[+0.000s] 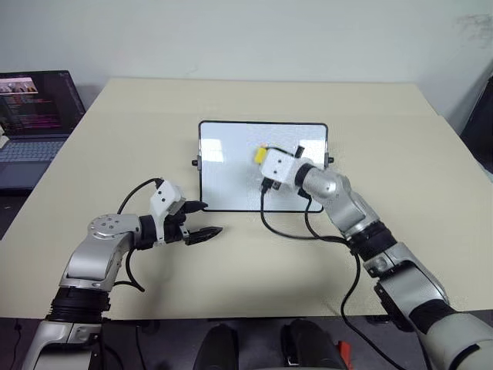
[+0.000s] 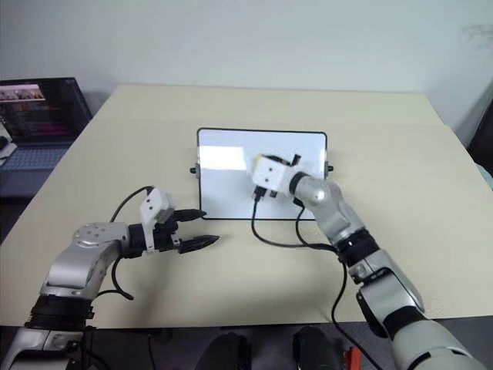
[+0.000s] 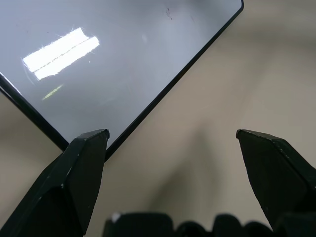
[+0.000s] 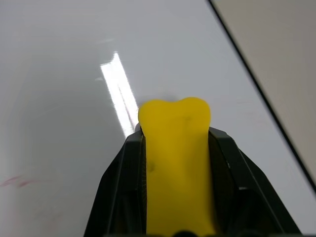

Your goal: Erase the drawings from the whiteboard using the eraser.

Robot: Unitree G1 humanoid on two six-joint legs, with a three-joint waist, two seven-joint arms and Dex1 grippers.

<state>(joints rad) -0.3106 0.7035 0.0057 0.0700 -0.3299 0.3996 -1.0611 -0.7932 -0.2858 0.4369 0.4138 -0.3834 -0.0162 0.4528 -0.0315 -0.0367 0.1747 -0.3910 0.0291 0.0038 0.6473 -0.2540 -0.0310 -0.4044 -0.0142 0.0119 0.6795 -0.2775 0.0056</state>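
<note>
Surface — table [image 1: 400, 193]: broad, pale beige top, matte, filling the middle of the frame from the far wall down to its near edge at the bottom

Room — plain pale wall across the top; a dark laptop [image 1: 35, 123] at the upper left, lid up, screen lit with coloured text

Whiteboard [image 1: 231, 166]: glossy white panel in a thin black frame, propped up at the centre of the table, small black knobs on its side edges; ceiling lights glare off it

Drawings [image 4: 17, 181]: faint red strokes at the lower left of the right wrist view; another small dark-red fleck near the top edge of the left wrist view

Eraser [image 4: 177, 163]: bright yellow block, over the right half of the whiteboard, just right of centre frame; contact with the surface cannot be told

Right gripper [image 1: 266, 160]: clamped on the eraser, a black finger against either side, black cables trailing down over the board's near edge

Left gripper [image 1: 202, 220]: fingers spread apart, nothing between them — at the lower left of centre, just outside the whiteboard's near left corner
</note>
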